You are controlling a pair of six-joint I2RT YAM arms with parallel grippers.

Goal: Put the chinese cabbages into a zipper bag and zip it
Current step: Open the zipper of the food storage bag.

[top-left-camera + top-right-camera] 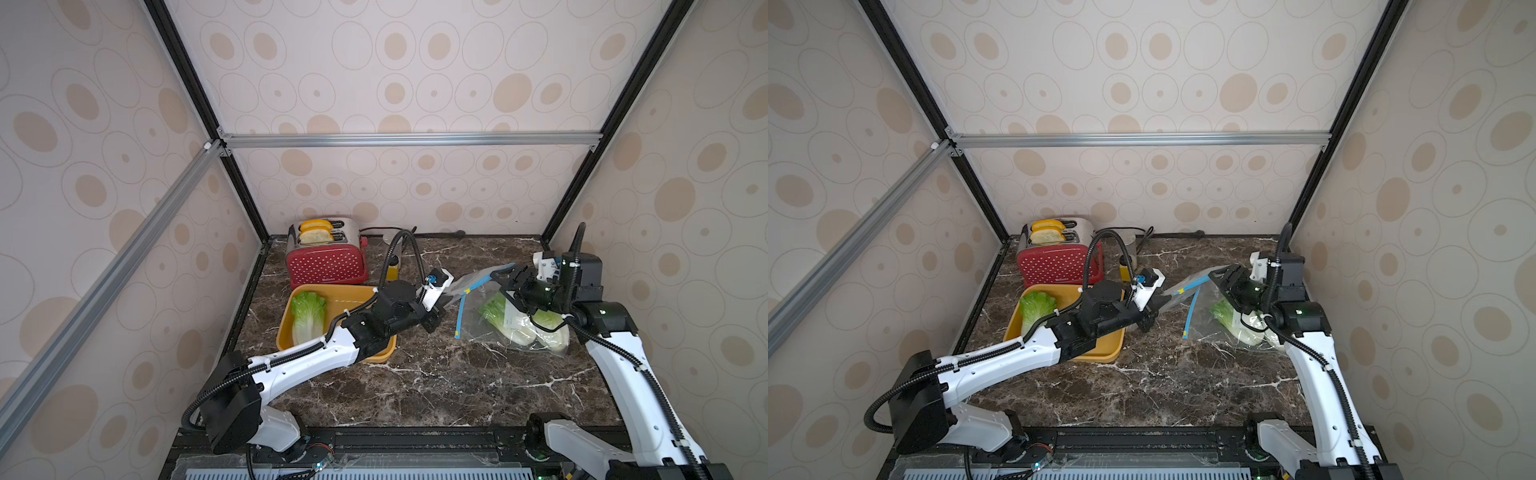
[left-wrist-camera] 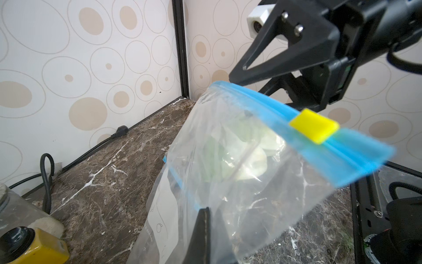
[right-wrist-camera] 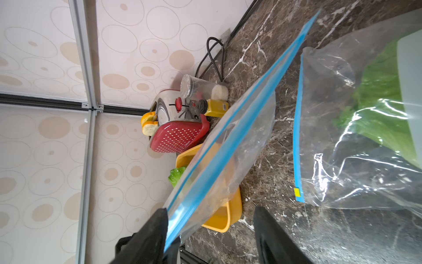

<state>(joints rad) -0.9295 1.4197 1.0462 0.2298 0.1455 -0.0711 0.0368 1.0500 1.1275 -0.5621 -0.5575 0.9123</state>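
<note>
The clear zipper bag [image 1: 486, 332] lies at the right of the table, its mouth with the blue zip strip [image 3: 228, 128] facing left. Two chinese cabbages [image 1: 519, 328] lie inside it, green through the plastic [image 3: 376, 114]. A third cabbage [image 1: 307, 320] rests in the yellow tray [image 1: 332, 291]. My left gripper [image 2: 206, 211] is shut on a second, empty zipper bag and holds it up off the table. A yellow slider [image 2: 314, 128] sits on each strip. My right gripper [image 3: 211, 211] is open at the raised strip's far end, which rests against one finger [image 3: 157, 228].
A red dotted toaster [image 1: 326, 262] with bread slices stands at the back left, with a clear jar [image 3: 196, 88], a small yellow container [image 3: 215, 107] and a black cord [image 2: 46, 173] beside it. Patterned walls close in the left, back and right.
</note>
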